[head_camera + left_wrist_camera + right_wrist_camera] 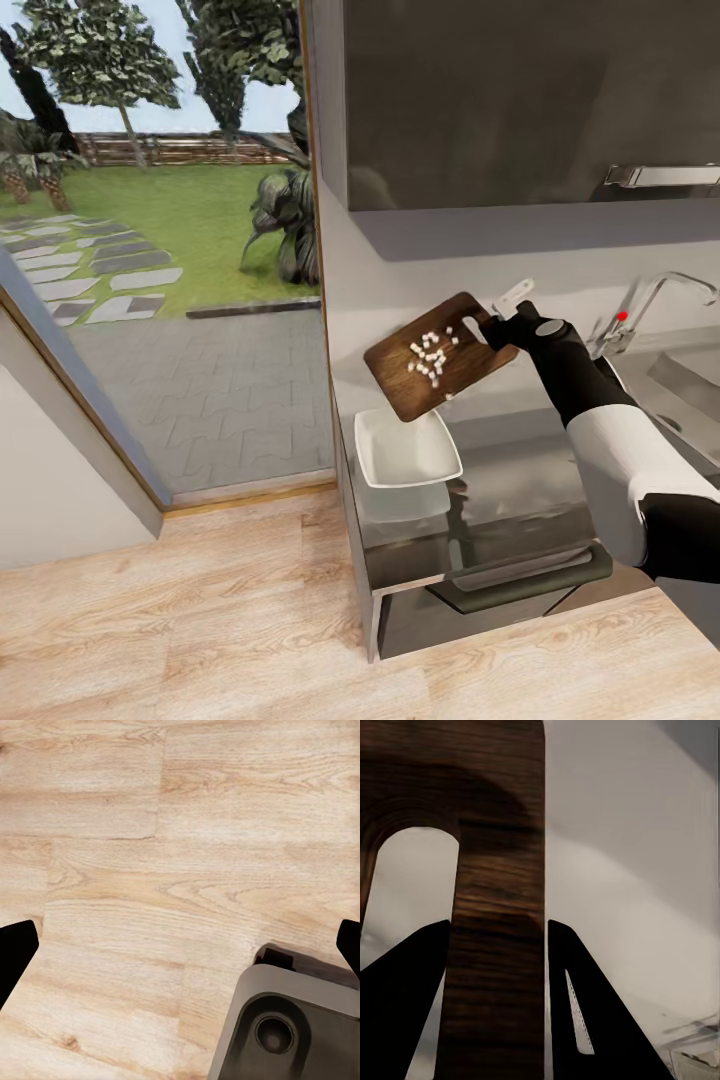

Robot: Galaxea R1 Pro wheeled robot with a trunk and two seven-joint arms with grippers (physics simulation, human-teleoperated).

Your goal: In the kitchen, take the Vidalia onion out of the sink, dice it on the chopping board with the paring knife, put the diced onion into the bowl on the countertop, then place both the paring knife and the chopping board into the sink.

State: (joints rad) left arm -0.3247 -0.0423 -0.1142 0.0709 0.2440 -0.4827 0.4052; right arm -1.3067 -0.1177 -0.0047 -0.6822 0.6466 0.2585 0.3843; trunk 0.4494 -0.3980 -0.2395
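My right gripper [497, 327] is shut on the handle end of the brown chopping board [438, 358], holding it tilted in the air above the white bowl [405, 448]. Small white onion dice [432, 355] lie on the board, and one piece [448, 396] is at its lower edge. The bowl sits on the grey countertop [520, 480] near its left end. In the right wrist view the board [499, 870] is clamped between the black fingers [585, 1005]. The sink [690, 375] and its tap [655, 295] are at the far right. My left gripper [180, 945] is open over the floor. The paring knife is out of view.
A large window onto a garden [150, 200] fills the left. The wooden floor [200, 620] lies below, with my base [292, 1027] on it. A dark wall cabinet [520, 100] hangs above the counter. A drawer with a dark handle [520, 578] stands slightly out under the counter.
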